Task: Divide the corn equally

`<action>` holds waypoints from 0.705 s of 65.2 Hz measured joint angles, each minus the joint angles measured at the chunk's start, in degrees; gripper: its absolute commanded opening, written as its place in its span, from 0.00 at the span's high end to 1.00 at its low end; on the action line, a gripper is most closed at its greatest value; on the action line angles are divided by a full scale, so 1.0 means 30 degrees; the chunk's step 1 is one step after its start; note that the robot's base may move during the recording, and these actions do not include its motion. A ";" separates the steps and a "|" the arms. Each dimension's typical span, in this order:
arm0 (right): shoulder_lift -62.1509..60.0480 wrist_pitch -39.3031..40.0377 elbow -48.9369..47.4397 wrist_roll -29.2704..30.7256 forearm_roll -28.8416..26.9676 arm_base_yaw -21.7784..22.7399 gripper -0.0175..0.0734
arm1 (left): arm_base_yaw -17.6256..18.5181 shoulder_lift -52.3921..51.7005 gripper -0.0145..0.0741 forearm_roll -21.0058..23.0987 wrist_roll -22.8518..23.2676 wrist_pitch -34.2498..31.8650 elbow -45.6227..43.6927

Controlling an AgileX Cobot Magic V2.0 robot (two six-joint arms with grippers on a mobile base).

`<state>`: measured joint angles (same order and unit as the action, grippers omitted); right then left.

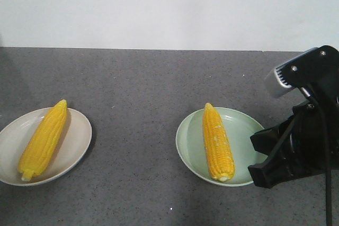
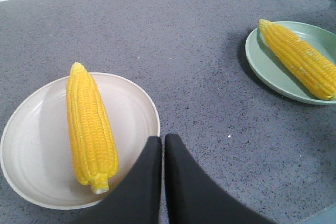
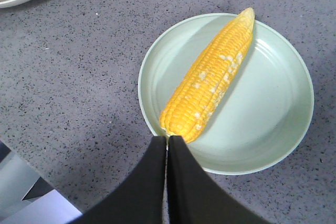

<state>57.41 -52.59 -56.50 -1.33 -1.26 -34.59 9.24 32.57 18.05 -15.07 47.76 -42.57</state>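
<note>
One corn cob [image 1: 44, 138] lies diagonally on the beige plate [image 1: 79, 141] near the table's [image 1: 148, 78] left edge, its pointed tip toward the far edge and slightly right. The other corn cob [image 1: 217, 141] lies on the pale green plate [image 1: 243, 130] right of centre, long axis near to far, tip toward the far edge. The left gripper [image 2: 163, 145] and right gripper [image 3: 168, 142] are both closed on nothing, the right one's tips just at the near rim of the green plate.

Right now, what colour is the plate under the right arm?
Pale green plate, clearest in the right wrist view.
</note>
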 measured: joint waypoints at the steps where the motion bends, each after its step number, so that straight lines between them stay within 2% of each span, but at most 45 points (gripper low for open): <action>1: 0.0000 0.0000 0.0000 0.0000 0.0000 0.0000 0.82 | 0.0000 0.0000 0.85 0.0000 0.0000 0.0000 0.0000; 16: 0.0000 0.0000 0.0000 0.0000 0.0000 0.0000 0.82 | 0.0000 -0.0869 0.85 -0.0589 0.0209 -0.0219 0.0267; 22: 0.0000 0.0000 0.0000 0.0000 0.0000 0.0000 0.82 | -0.0147 -0.2114 0.85 -0.1830 0.1160 -0.1001 0.1137; 34: 0.0000 0.0000 0.0000 0.0000 0.0000 0.0000 0.82 | -0.1090 -0.5130 0.85 -0.4498 0.4110 -0.3671 0.4397; 46: 0.0000 0.0000 0.0000 0.0000 0.0000 0.0000 0.82 | -0.2208 -0.7815 0.85 -0.5028 0.5023 -0.6455 0.8033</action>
<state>57.41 -52.59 -56.50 -1.33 -1.26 -34.59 2.61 9.12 2.97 0.00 28.39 -18.47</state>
